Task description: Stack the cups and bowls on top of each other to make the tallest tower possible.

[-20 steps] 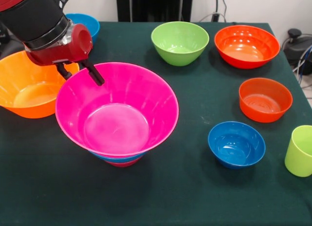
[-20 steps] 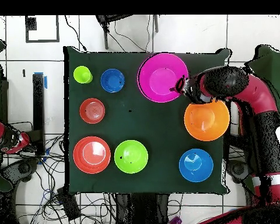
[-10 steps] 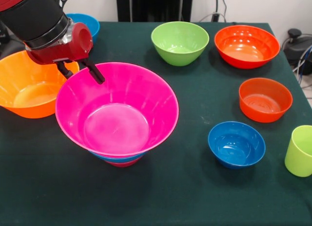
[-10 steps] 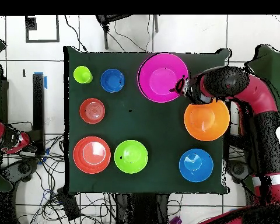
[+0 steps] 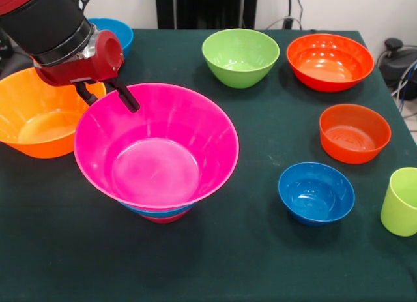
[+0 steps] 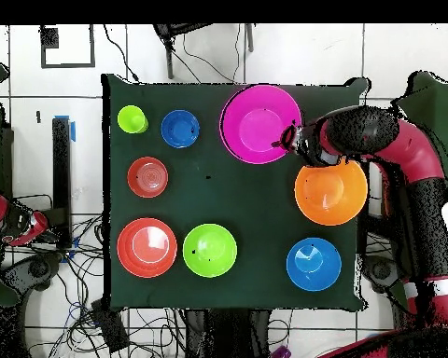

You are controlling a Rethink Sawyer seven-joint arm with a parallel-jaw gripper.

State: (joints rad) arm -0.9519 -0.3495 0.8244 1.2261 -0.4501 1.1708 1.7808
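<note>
A large pink bowl (image 5: 156, 165) sits upright on a pile, with a blue bowl's (image 5: 153, 212) rim and a crimson piece (image 5: 164, 218) showing under it. My gripper (image 5: 109, 101) is open at the pink bowl's far left rim. One finger (image 5: 125, 98) is inside the rim and the other is outside. In the overhead view the gripper (image 6: 290, 138) is at the pink bowl's (image 6: 259, 123) right edge. The lime-green cup (image 5: 401, 202) stands alone at the right edge, next to a small blue bowl (image 5: 316, 192).
A large orange bowl (image 5: 36, 119) sits just left of the pile, under the arm. A blue bowl (image 5: 117, 29) is behind the arm. A green bowl (image 5: 240, 57), a large red-orange bowl (image 5: 330, 60) and a medium red-orange bowl (image 5: 354, 133) stand at the back and right.
</note>
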